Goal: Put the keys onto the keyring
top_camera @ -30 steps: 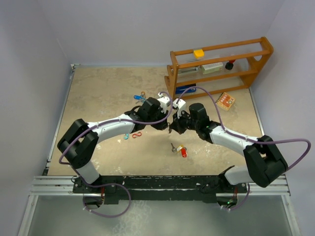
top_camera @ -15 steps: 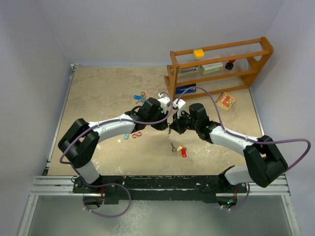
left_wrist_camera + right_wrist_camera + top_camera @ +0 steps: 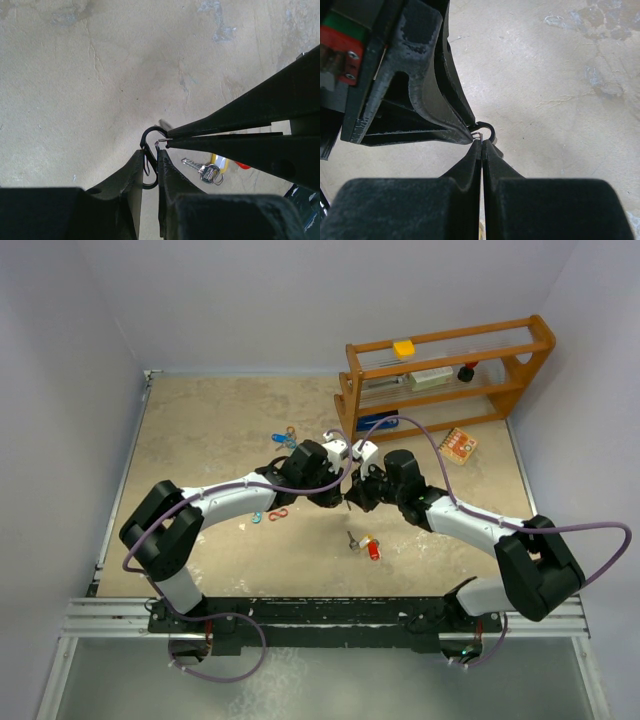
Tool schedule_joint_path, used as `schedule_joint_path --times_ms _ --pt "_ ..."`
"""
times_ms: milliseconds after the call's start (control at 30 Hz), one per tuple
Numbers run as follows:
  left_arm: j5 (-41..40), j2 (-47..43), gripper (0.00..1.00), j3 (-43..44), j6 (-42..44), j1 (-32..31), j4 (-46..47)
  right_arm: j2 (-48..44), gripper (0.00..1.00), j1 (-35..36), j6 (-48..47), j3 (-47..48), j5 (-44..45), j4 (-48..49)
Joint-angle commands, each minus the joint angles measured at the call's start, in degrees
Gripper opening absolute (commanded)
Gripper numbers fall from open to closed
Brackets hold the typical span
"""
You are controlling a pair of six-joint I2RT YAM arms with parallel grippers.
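My left gripper point(image 3: 150, 156) is shut on a black hook-shaped keyring clip point(image 3: 149, 136), held above the table at mid-table point(image 3: 338, 497). My right gripper point(image 3: 482, 142) is shut, tip to tip with the left, pinching a thin silver wire loop point(image 3: 161, 143) at the clip's mouth point(image 3: 488, 129). Whether a key hangs from the loop is hidden. A silver key point(image 3: 201, 170) with yellow and red tags lies on the table just below the grippers point(image 3: 366, 544). Keys with a blue tag point(image 3: 284, 438) lie behind the left arm.
Small blue and red S-shaped clips point(image 3: 270, 515) lie under the left forearm. A wooden shelf rack point(image 3: 448, 370) stands at the back right, with an orange notebook point(image 3: 458, 445) in front of it. The left gripper's fingers point(image 3: 430, 105) fill the upper left of the right wrist view.
The left arm has edged slightly to the right. The grippers stay tip to tip. The keys on the table have not moved.
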Motion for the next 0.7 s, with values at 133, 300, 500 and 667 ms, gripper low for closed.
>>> schedule_joint_path --times_ms 133,300,500,667 --pt "0.56 -2.18 0.00 0.32 1.05 -0.48 1.54 -1.00 0.00 0.07 -0.31 0.14 0.87 1.60" --pt "0.41 -2.94 0.00 0.22 1.05 -0.45 1.35 -1.41 0.00 0.11 0.96 -0.11 2.18 0.45" --pt "0.67 -3.44 0.00 0.27 1.26 -0.49 0.80 -2.05 0.04 0.05 4.41 -0.56 9.75 0.56" --pt "1.02 -3.82 0.00 0.47 1.29 -0.49 0.89 -2.59 0.28 0.05 6.24 -0.66 12.86 0.79"
